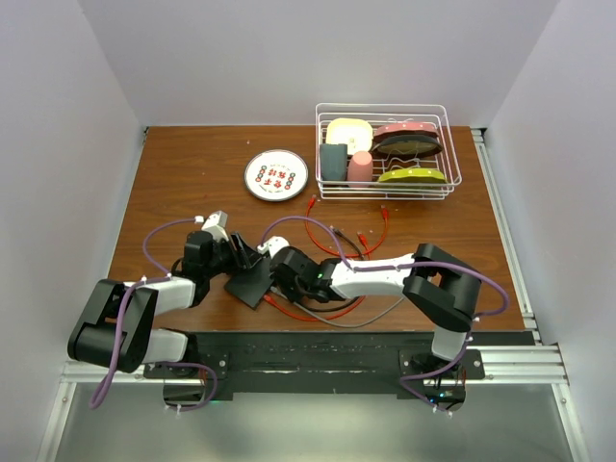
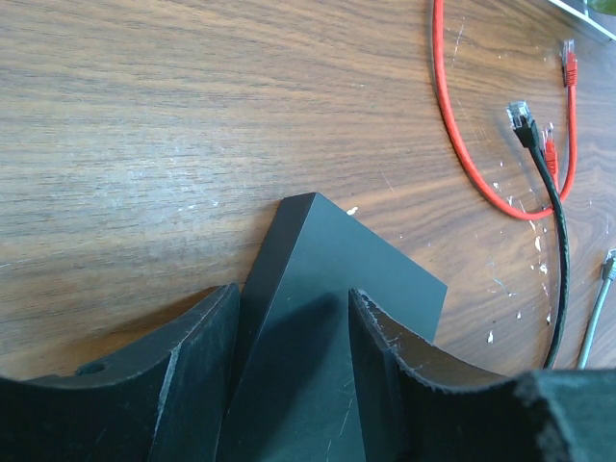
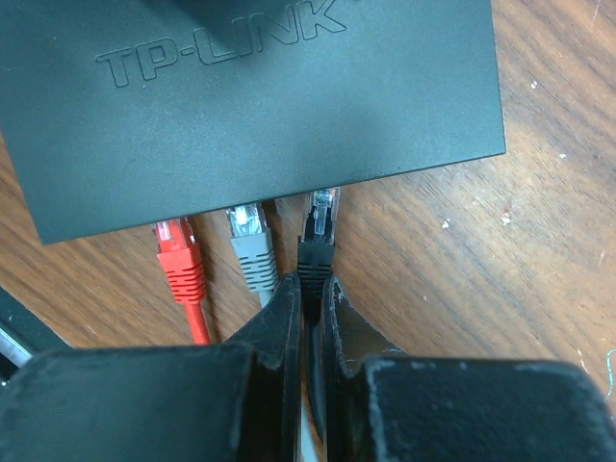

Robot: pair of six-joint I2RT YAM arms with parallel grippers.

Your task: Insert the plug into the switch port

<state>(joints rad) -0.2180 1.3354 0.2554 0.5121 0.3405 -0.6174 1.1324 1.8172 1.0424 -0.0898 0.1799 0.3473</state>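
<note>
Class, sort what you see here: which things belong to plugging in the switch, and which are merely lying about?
Belong to the job: switch, black plug, right gripper pinching that plug, left gripper clamping the switch.
Lying about: white plate, wire rack of dishes, loose red cable.

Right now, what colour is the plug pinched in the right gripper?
Black, with a clear tip; the plug shows best in the right wrist view.

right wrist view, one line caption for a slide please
Right hand pinches the black plug at the switch edge, beside the grey plug and red plug.
</note>
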